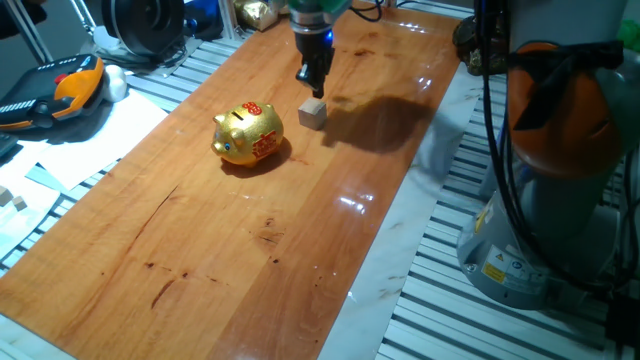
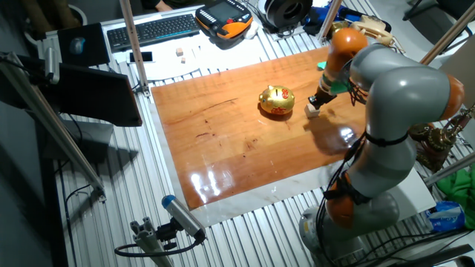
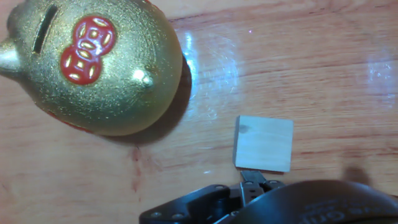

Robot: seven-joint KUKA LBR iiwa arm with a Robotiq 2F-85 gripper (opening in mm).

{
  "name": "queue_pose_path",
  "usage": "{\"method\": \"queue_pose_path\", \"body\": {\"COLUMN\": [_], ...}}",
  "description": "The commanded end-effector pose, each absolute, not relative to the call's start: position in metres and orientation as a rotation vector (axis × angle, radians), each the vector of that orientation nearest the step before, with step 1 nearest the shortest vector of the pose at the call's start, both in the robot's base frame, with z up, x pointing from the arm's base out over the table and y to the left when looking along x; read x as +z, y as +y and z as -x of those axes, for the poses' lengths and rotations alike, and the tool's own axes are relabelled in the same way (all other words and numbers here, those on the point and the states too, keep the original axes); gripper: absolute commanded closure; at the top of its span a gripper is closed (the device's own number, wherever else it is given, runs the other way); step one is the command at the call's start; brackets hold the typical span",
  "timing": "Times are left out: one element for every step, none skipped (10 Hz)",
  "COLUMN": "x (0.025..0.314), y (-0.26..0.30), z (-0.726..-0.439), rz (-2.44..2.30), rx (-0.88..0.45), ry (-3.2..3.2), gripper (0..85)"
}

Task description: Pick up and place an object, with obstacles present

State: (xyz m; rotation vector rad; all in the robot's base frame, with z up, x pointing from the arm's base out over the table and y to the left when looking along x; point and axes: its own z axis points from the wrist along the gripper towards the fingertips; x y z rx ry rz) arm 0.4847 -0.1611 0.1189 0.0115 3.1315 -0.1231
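Observation:
The small pale wooden cube [image 1: 313,113] rests on the wooden tabletop, just right of the gold pig money bank [image 1: 248,135] with red markings. My gripper [image 1: 318,92] hangs just above the cube's far side, its fingers close together and holding nothing. In the hand view the cube [image 3: 263,143] lies flat right before the fingertips [image 3: 252,180], and the pig [image 3: 93,62] fills the upper left, a small gap away from the cube. The other fixed view shows the cube [image 2: 312,112], the pig [image 2: 276,100] and the gripper [image 2: 319,101] by the table's far edge.
The wooden tabletop [image 1: 230,250] ends in ribbed metal rails on both sides. An orange and black handset [image 1: 70,90] and tiny pale blocks [image 1: 12,200] lie off the wood at left. The arm's grey and orange base [image 1: 560,150] stands at right.

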Motion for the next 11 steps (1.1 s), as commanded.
{"method": "queue_pose_path", "body": {"x": [0.119,0.119,0.119,0.119,0.119,0.118,0.114,0.111,0.111,0.111,0.111], "y": [-0.161,-0.161,-0.161,-0.162,-0.164,-0.167,-0.171,-0.173,-0.173,-0.173,-0.172], "z": [-0.485,-0.485,-0.485,-0.485,-0.485,-0.484,-0.483,-0.484,-0.484,-0.484,-0.484], "rz": [0.039,0.053,0.049,0.051,0.053,0.055,0.03,0.012,-0.031,-0.053,-0.054], "rx": [-0.091,-0.084,-0.079,-0.074,-0.063,-0.06,-0.024,0.043,0.063,0.063,0.037], "ry": [3.09,3.058,3.041,3.041,3.053,3.064,3.074,3.098,3.093,3.09,3.078], "gripper": [85.0,85.0,85.0,85.0,85.0,85.0,85.0,85.0,68.0,51.0,51.0]}}
